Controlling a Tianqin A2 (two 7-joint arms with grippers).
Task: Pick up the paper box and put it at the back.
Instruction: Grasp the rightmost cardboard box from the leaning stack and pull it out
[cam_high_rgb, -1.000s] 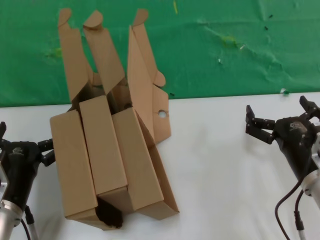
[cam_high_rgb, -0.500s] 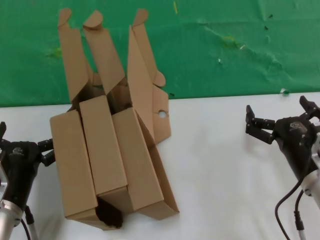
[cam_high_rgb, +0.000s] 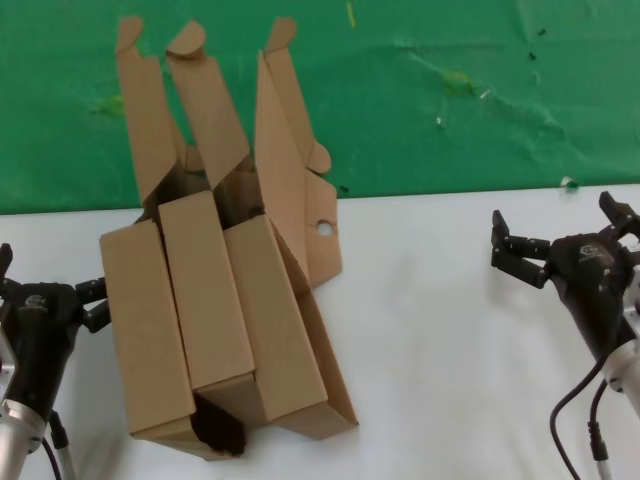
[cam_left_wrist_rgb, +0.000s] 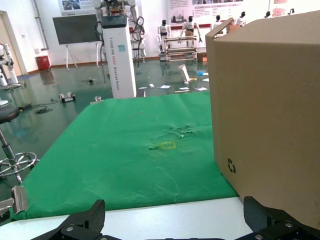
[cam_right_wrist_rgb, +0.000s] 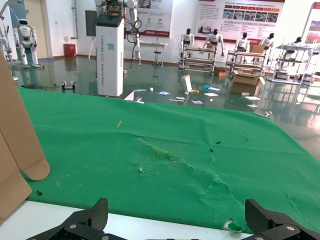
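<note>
Cardboard dominated the left half of the white tabletop (cam_high_rgb: 440, 330): a cluster of brown boxes lay side by side there, lids hinged up and leaning back over the edge of the green cloth (cam_high_rgb: 450, 100) that marks the back. The paper box (cam_high_rgb: 300, 300) meant for the task appeared to be the rightmost one, shallow, with a small round hole in its flap and rounded side tabs; it overlapped the two alike boxes (cam_high_rgb: 175, 310) to its left, so the three touched. Nothing could be seen inside any of them; the trays were mostly covered, and a dark gap at the near end showed no contents. No grasp had begun. The left hand (cam_high_rgb: 45, 300) hovered at the near left, just beside the outermost box, fingers spread and holding nothing; its wrist view showed a cardboard wall close by one fingertip. The right hand (cam_high_rgb: 560, 240) hovered over bare tabletop well apart from the boxes, also released and empty, with the green cloth ahead of it. The step in hand looked like the approach. By my reading, the next move called for the right hand to travel across to the box's free edge, close on a wall or flap without dragging its neighbours, then lift and carry it onto the cloth.
</note>
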